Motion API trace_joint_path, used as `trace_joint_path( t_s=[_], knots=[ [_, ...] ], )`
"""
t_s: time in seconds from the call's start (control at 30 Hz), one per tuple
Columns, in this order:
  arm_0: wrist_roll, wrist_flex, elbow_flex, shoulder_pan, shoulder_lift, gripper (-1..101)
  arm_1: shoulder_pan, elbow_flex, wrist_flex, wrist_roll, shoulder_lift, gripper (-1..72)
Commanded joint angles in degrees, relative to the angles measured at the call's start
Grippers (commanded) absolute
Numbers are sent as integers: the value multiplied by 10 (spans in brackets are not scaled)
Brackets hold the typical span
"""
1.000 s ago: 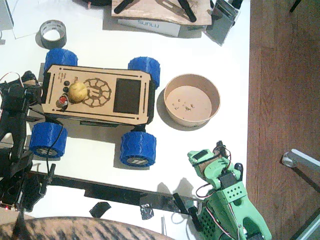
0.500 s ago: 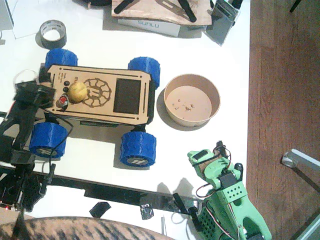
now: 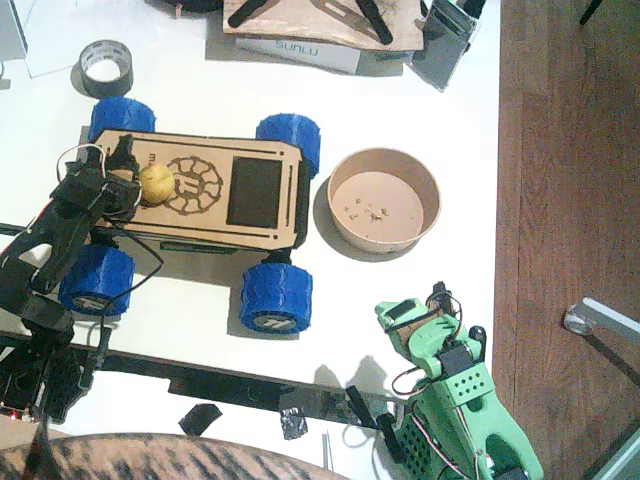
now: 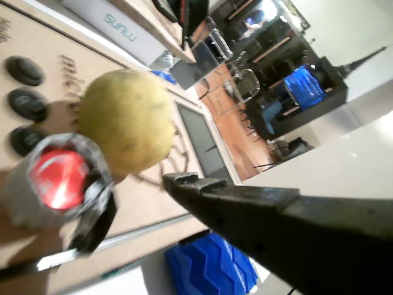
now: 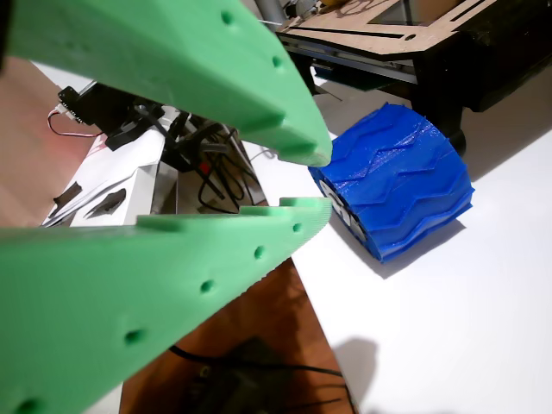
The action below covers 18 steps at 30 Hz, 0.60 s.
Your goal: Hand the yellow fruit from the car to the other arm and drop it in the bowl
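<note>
The yellow fruit point(image 3: 155, 183) sits on the left end of the car point(image 3: 215, 225), a tan wooden chassis on blue wheels. My black left gripper point(image 3: 128, 178) is open at the fruit's left side, its fingers spread around it without closing. In a wrist view the fruit point(image 4: 126, 120) fills the upper left, with one black finger point(image 4: 245, 206) just below it and a red button point(image 4: 55, 172) beside it. The tan bowl point(image 3: 432, 195) stands right of the car. The green right gripper point(image 3: 408, 315) rests near the front edge, its jaws point(image 5: 317, 183) slightly apart and holding nothing.
A grey tape roll point(image 3: 103, 65) lies behind the car, and a white box point(image 3: 300, 50) with clutter lines the back edge. The table ends at the right edge point(image 3: 498, 250) over wooden floor. Striped fabric point(image 3: 150, 455) shows at the bottom. A blue wheel point(image 5: 401, 185) faces the green jaws.
The left arm has swung up and rightward from the table's left edge, bringing its gripper to the fruit on the car. The green arm, fruit and bowl have not moved.
</note>
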Motion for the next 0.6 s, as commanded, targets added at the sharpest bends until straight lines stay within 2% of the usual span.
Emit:
trace_joint_path(
  t_s=[0.0, 0.3, 0.43, 0.57],
  knots=[
    [4, -25, -30, 3, -9, 526, 2, -27, 0, 0, 3, 1],
    [4, -67, -30, 3, -62, 528, 2, -27, 0, 0, 3, 1],
    [4, -117, -30, 3, -113, 513, 1, -27, -1, 0, 3, 1],
    [5, -120, -30, 3, -118, 513, 1, -27, -1, 0, 3, 1]
  ],
)
